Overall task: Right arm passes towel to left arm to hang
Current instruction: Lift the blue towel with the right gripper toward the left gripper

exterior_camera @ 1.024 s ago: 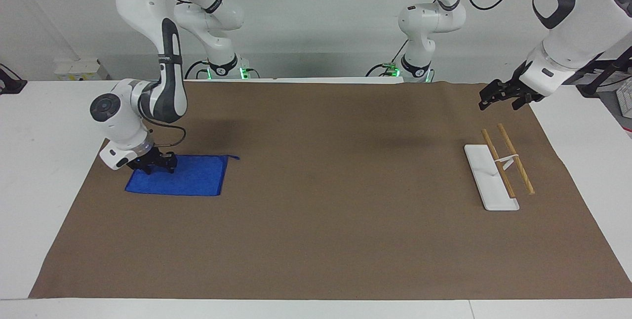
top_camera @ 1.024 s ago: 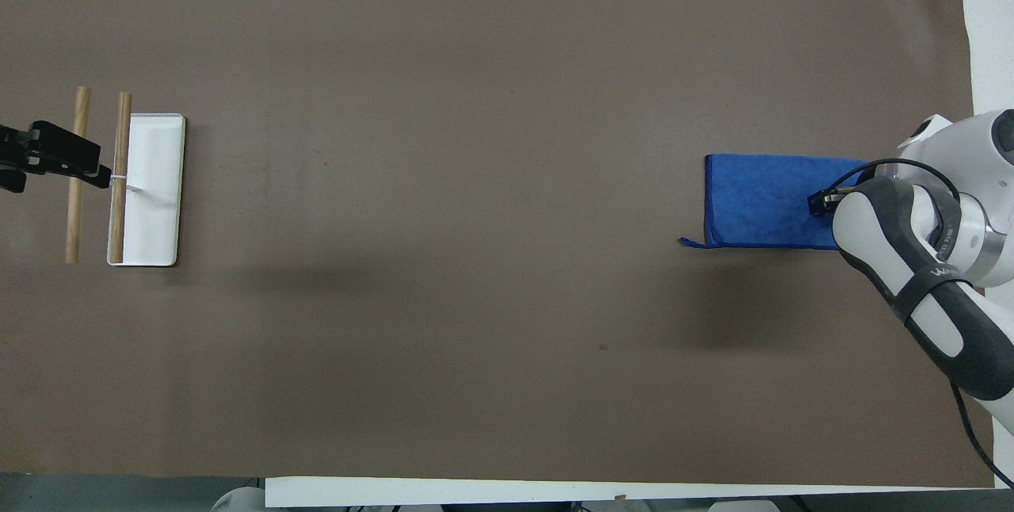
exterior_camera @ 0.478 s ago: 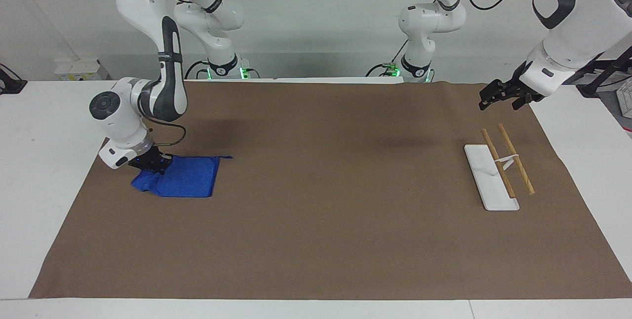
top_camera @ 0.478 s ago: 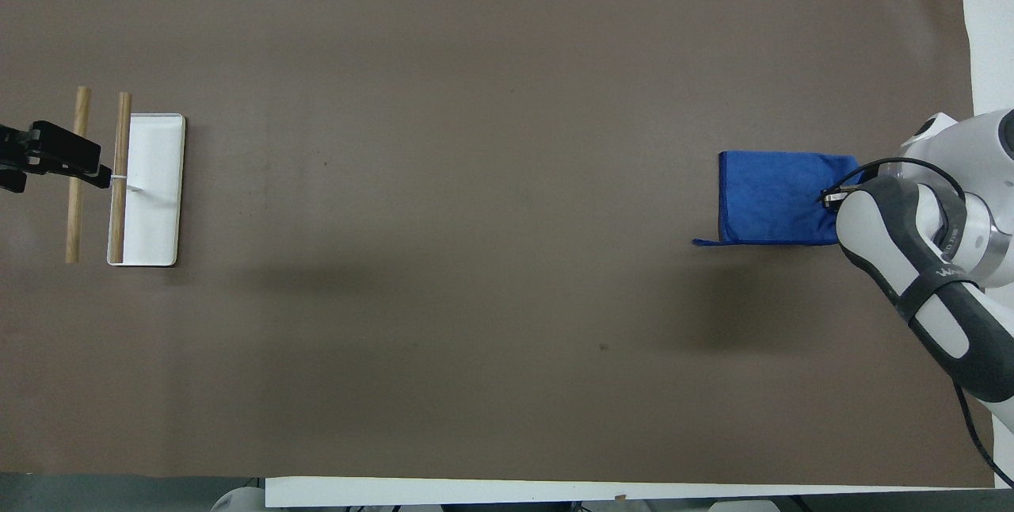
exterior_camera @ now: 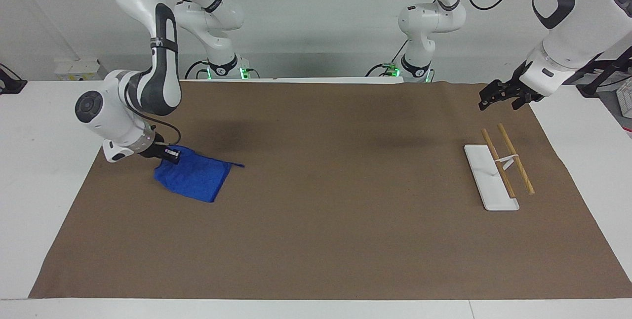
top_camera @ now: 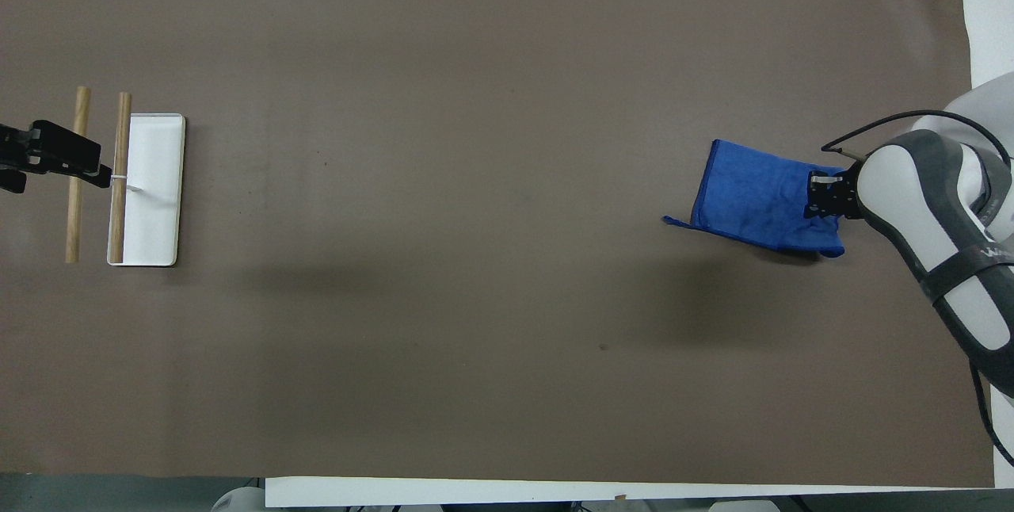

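Over the brown mat [exterior_camera: 316,240] at its own end, the right gripper [exterior_camera: 170,153] pinches the blue towel [exterior_camera: 193,177], partly lifted. Left gripper [exterior_camera: 496,97] waits open above the rack [exterior_camera: 498,171]. No lettering is readable; only the facing view shows both arms' bases.

Two robot arms, left [exterior_camera: 568,22] and right [exterior_camera: 148,72]; one blue towel [exterior_camera: 195,177]; one white tray [exterior_camera: 486,180]; two wooden rods [exterior_camera: 516,166]; one brown mat [exterior_camera: 326,210].

Right claw [exterior_camera: 170,154] fingertips buried in towel [exterior_camera: 195,179]; left arm [top_camera: 47,155] cut off at overhead edge.
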`<state>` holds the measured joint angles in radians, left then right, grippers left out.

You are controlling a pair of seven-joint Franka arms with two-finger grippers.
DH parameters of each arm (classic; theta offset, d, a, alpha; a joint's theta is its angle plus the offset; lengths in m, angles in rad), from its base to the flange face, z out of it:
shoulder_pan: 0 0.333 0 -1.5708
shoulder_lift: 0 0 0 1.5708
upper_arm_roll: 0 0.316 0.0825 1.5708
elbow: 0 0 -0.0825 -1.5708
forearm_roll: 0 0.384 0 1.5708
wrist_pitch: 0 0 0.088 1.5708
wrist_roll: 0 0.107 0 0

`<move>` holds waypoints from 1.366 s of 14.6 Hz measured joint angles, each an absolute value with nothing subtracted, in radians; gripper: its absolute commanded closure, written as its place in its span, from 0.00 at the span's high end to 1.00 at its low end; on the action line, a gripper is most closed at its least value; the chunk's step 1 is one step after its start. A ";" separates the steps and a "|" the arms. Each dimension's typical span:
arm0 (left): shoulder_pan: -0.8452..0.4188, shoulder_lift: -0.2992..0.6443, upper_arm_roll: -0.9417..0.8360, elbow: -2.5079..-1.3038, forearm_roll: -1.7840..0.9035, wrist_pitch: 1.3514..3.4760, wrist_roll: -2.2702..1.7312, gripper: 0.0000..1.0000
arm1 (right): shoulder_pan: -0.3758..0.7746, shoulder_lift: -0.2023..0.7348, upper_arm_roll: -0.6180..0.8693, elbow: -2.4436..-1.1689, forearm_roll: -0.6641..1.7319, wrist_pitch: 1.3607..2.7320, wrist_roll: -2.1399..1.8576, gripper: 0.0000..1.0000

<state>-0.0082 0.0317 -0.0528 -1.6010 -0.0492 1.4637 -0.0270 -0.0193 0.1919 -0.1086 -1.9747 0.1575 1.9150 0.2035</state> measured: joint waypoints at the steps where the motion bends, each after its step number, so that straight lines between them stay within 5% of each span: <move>1: -0.008 0.032 -0.053 -1.601 -0.049 1.464 -0.048 1.00 | -0.018 0.176 -0.078 -1.946 0.164 1.857 0.294 0.00; 5: -0.008 0.032 -0.053 -1.603 -0.049 1.463 -0.120 1.00 | -0.011 0.130 0.067 -1.846 0.260 1.713 0.687 0.00; 11: -0.008 0.032 -0.045 -1.613 -0.148 1.534 -0.560 1.00 | 0.001 0.124 0.348 -1.685 0.500 1.731 1.181 0.00; 15: -0.009 0.032 -0.034 -1.632 -0.263 1.563 -0.805 1.00 | -0.003 0.130 0.442 -1.656 0.729 1.888 1.202 0.00; 20: -0.035 0.032 -0.023 -1.638 -0.420 1.598 -1.253 1.00 | 0.009 0.178 0.667 -1.650 0.810 2.277 1.219 0.00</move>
